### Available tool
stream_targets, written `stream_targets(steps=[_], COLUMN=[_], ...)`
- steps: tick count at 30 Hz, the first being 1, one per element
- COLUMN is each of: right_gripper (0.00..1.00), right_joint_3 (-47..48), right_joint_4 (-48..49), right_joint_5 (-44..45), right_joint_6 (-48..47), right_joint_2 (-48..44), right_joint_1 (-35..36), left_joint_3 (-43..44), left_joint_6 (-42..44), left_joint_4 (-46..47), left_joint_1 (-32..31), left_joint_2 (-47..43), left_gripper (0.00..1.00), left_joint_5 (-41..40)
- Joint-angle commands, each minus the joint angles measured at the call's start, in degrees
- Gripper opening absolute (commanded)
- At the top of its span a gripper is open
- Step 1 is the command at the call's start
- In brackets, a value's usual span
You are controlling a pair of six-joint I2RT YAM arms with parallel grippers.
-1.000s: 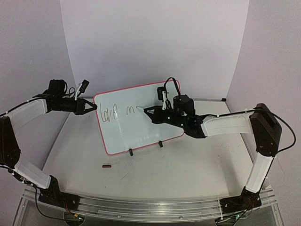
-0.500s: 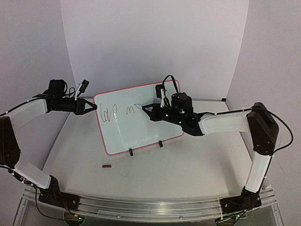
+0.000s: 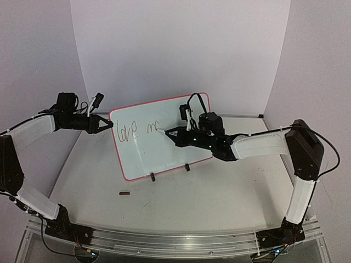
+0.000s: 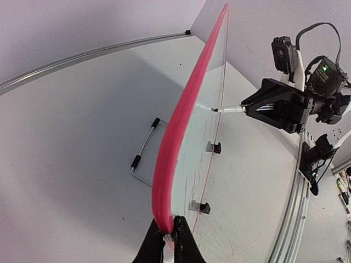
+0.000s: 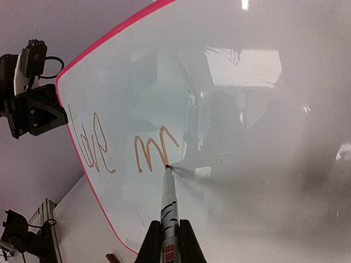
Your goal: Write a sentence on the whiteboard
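While reading the top view, found the whiteboard propped near-upright on two black clip feet at mid-tabletop, leaning back slightly and turned to face the right arm for writing. Found its left edge pinched by the left hand, pressed together on the red-pink frame. Judged this a brace against marker pressure pushing or swivelling the board. From the left wrist, edge-on, noted a thin wire stand behind the board, probably taking the lean. Found the right hand clamped round the barrel of a white marker, with the barrel in line with the hand and the tip well out front. Presumably held so to keep the nib on the glossy face and the hand itself off it. Tip appears to touch the board at the end of the last stroke. Read the sentence as it stands: "love m", upper left of board, first line only. Judged the task well under half done, with ample bare white to the right and below for the remaining words. Noted a small dark object on the tabletop in front of the board, well apart from both hands; possibly a cap, too small to tell.
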Motion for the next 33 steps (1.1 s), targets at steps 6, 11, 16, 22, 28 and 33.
stream_targets(steps=[6,11,16,22,28,33], right_gripper=[0.00,0.00,0.00,0.00,0.00,0.00], right_joint_3=[-2.2,-1.5,-0.1,1.0,1.8,2.6], right_joint_4=[-1.0,-0.1,0.2,0.2,0.6,0.7], right_joint_5=[5.3,7.6,8.0,8.4,8.6,8.5], right_joint_6=[0.1,-0.2,-0.7,-1.1,-1.0,-1.1], right_joint_2=[-1.0,-2.4,-2.9,-2.5,-2.0,-1.6], right_joint_1=[-0.5,-0.5,-0.5,-0.5,-0.5,-0.4], left_joint_3=[1.8,1.8,1.8,1.8,1.8,1.9], left_joint_6=[2.2,2.1,2.2,2.2,2.2,2.2], left_joint_4=[-2.1,-2.1,-2.1,-2.1,-2.1,-2.1], left_joint_1=[0.0,0.0,0.0,0.0,0.0,0.0], left_joint_2=[1.0,0.9,0.8,0.8,0.8,0.9], left_gripper=[0.00,0.00,0.00,0.00,0.00,0.00], left_joint_5=[-3.2,-3.2,-3.2,-3.2,-3.2,-3.1])
